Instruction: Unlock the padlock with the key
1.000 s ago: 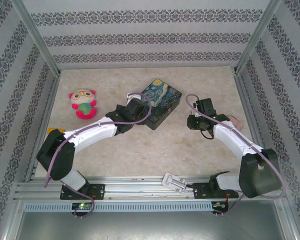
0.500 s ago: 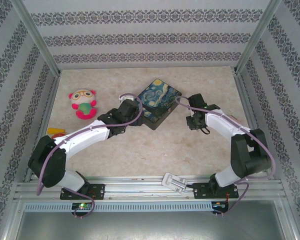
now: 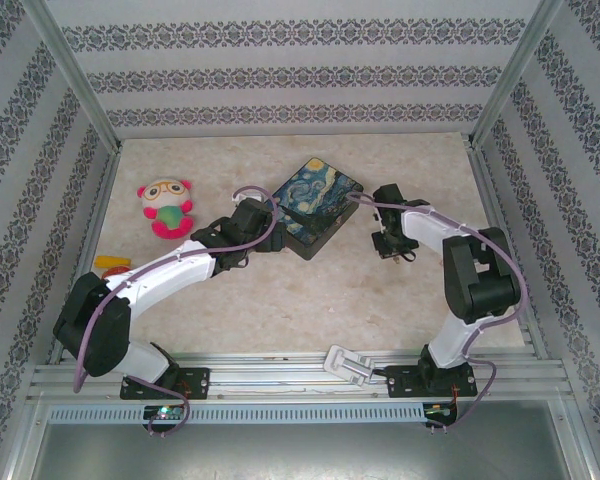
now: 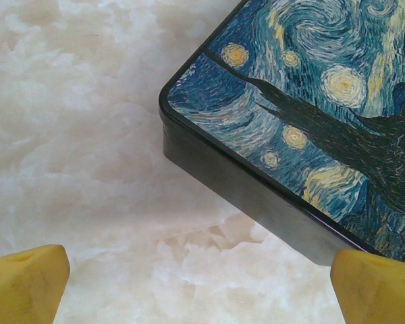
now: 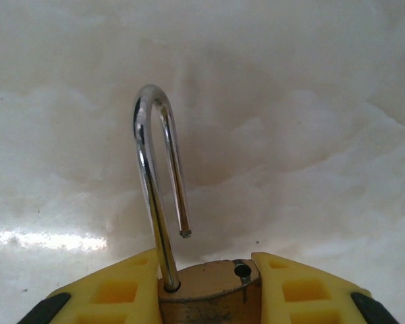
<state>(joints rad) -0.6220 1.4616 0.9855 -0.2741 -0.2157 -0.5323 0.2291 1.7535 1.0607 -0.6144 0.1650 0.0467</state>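
Note:
My right gripper (image 5: pixel 204 264) is shut on the padlock (image 5: pixel 209 291), its yellow fingers (image 5: pixel 115 291) pressing both sides of the small brass body. The silvery shackle (image 5: pixel 150 169) stands up out of the body, and its free end hangs clear of its hole, so the lock is open. From above, the right gripper (image 3: pixel 390 243) sits low over the table, right of the tin box. My left gripper (image 4: pixel 202 290) is open over bare table, just off the near corner of the tin box (image 4: pixel 310 128); from above, this left gripper (image 3: pixel 263 226) is left of the tin. The key is hidden.
The dark blue Starry Night tin box (image 3: pixel 321 203) lies between the two grippers. A plush toy (image 3: pixel 166 207) sits at the left, with a yellow-orange object (image 3: pixel 111 263) by the left edge. A white part (image 3: pixel 346 363) lies on the front rail. Patterned walls enclose the table.
The right arm has folded inward, its elbow swinging toward the middle while the gripper stayed near the tin. The left gripper has drawn back a little from the tin's corner.

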